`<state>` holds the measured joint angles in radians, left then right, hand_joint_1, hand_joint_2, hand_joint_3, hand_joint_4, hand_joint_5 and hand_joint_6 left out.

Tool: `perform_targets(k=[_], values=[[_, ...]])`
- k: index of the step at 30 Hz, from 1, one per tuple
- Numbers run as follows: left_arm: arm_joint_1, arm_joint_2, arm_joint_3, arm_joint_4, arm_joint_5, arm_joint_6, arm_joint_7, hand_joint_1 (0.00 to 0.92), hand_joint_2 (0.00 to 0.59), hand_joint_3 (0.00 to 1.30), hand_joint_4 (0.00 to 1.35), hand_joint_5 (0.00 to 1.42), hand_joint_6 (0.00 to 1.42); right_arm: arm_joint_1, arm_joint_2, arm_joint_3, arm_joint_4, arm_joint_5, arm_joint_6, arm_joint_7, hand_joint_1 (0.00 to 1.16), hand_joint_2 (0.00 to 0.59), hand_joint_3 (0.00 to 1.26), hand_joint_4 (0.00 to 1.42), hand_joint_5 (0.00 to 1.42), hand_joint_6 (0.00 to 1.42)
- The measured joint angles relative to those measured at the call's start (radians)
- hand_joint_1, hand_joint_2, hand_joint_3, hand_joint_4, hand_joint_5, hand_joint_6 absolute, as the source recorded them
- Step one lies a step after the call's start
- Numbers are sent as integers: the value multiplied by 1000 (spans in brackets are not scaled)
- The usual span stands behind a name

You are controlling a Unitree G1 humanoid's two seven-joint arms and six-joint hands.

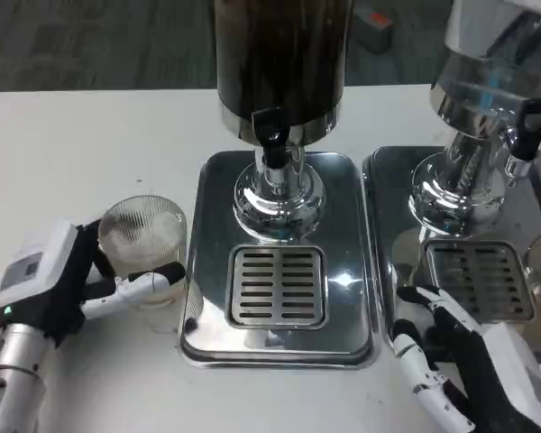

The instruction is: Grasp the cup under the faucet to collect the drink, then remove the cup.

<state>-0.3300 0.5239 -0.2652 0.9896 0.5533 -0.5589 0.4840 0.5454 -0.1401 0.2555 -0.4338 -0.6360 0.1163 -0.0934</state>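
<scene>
White worktop [90, 126], seen from above. Dispenser [282, 72] at 12 o'clock of the frame, dark liquid in its tank, black tap [270, 133] at the front of its chrome collar. It stands on a chrome base [343, 207] with a slotted drip grate [279, 286] just below centre. Cup [144, 245]: clear, ribbed, upright, on the worktop at 9 o'clock of the grate, just beside the base's left edge and off the grate, not under the tap. Whether it holds any liquid, cannot tell. Left hand [59, 284] at 8 o'clock of the frame, white back toward the camera, gripping the cup: a white finger [144, 287] wraps across the cup's near side, black parts of the hand press at its left wall. Silver forearm [13, 374] runs off toward the lower-left corner. Right hand [464, 361] at 5 o'clock of the frame, open, holding nothing, fingers spread with tips pointing toward 10 o'clock; it lies near the front corner of a second chrome base [392, 225]. One fingertip overlaps that base's front edge; contact cannot be told. Second dispenser [491, 81] at 2 o'clock, clear tank, with its own black tap [532, 126] and drip grate [480, 280]. Dark floor [90, 41] beyond the far worktop edge.
</scene>
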Motion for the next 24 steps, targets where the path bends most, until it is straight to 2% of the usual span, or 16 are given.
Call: perform_targets(k=[4, 7, 11, 24], values=[[1, -17, 8, 19, -3, -16, 25, 214, 67, 559, 729, 960, 1421, 0, 7, -4, 1, 7, -1, -1, 102, 448, 210, 87, 75, 230], [6, -27, 9, 28, 0, -37, 55, 254, 88, 610, 804, 1045, 1424, 0, 8, -5, 2, 9, -2, -3, 107, 447, 210, 87, 75, 230], [13, -32, 10, 41, 4, -70, 109, 260, 100, 651, 864, 1100, 1424, -1, 8, -7, 3, 11, -4, -3, 131, 439, 210, 98, 75, 230], [41, -28, 11, 44, 17, -112, 240, 270, 104, 681, 908, 1158, 1424, -4, 10, -8, 13, 19, -16, -4, 153, 454, 206, 106, 75, 230]])
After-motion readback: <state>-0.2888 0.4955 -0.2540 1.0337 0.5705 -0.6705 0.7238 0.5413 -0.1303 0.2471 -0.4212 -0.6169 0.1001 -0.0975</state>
